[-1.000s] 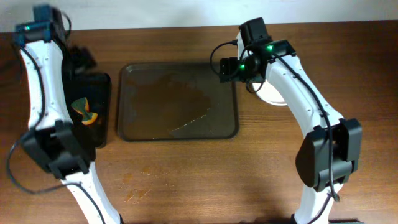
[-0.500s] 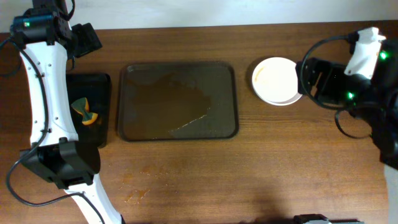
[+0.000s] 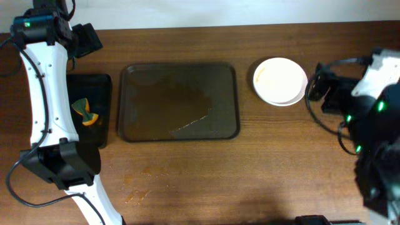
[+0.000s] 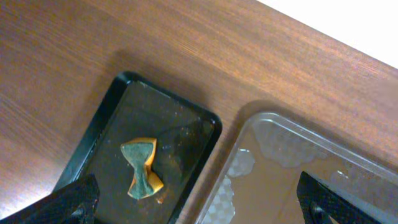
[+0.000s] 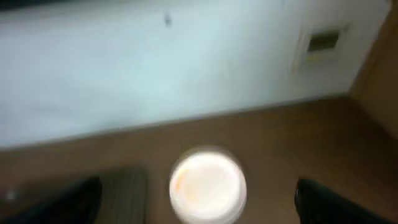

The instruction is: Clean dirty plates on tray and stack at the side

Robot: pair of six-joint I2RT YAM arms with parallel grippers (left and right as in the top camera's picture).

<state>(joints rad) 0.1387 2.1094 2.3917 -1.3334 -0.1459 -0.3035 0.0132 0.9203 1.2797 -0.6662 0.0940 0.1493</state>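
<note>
Since the wooden table point(image 3: 250, 175) showed in every view, it set the scene, brown and grained, with a few pale orange specks on its near part in front of the big tray. That large tray point(image 3: 156, 87), a rounded rectangle, lay flat at the middle of the table. No plate stood on it, and its floor showed only wet-looking smears and a thin pale streak toward its near right corner. Just beside its left edge, apart by a narrow strip of wood, lay a smaller black tray point(image 3: 103, 125), partly covered from above by the left arm.

To the right of the large tray, near its far right corner but not touching it, sat the white plate point(image 3: 280, 80) on the bare table, with a faint yellowish tinge toward its left side. Whether it was one plate or several stacked could not be told.

The left gripper point(image 4: 199, 186) hung high over the far left of the table with its fingers spread wide, holding nothing. The right gripper point(image 5: 198, 186), seen in a blurred view, was likewise spread apart and empty, right of the plate and well clear of it.

Smallest was the green and orange sponge point(image 4: 142, 167), pinched at its middle, lying inside the black tray.
</note>
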